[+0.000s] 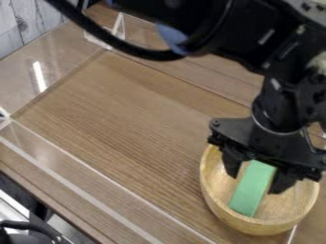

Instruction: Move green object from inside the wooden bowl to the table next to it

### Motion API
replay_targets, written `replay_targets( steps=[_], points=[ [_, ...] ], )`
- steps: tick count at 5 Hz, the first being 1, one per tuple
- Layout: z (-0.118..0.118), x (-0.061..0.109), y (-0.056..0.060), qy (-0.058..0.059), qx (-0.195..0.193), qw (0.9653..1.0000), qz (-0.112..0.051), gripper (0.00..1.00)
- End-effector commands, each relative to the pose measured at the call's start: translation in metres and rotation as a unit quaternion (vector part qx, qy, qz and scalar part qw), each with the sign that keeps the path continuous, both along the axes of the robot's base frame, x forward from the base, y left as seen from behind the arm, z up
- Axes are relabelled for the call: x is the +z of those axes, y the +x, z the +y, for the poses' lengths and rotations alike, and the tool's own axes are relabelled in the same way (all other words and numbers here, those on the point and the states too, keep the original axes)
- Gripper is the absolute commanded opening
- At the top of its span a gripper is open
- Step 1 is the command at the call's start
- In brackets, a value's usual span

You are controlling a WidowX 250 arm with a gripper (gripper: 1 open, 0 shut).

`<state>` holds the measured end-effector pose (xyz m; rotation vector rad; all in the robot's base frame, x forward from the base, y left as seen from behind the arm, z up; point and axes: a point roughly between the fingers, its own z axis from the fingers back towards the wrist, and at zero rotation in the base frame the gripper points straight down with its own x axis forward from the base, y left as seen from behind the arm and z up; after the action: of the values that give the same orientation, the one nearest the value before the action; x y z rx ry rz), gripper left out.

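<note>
Claw point(265, 177) fingers reach down into the wooden bowl point(214, 191), on either side of the green block's point(253, 190) upper end; whether they grasp it or stand just beside it, I cannot tell. The block lies lengthwise inside the bowl, which sits on the brown table point(128, 133). A black cable point(121, 43) loops across the top.

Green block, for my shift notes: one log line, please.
gripper: over bowl, at block's upper end | green block: inside bowl | grip: unclear

The flat, elongated green block point(253, 189) lies lengthwise inside the round, light tan wooden bowl point(223, 202).
</note>
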<state>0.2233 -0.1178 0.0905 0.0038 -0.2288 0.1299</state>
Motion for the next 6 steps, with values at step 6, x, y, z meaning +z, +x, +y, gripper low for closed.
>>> replay_targets(
  steps=[6],
  points=[
    [0.017, 0.074, 0.016, -0.080, 0.107, 0.9882, -0.075, 0.00]
  ],
)
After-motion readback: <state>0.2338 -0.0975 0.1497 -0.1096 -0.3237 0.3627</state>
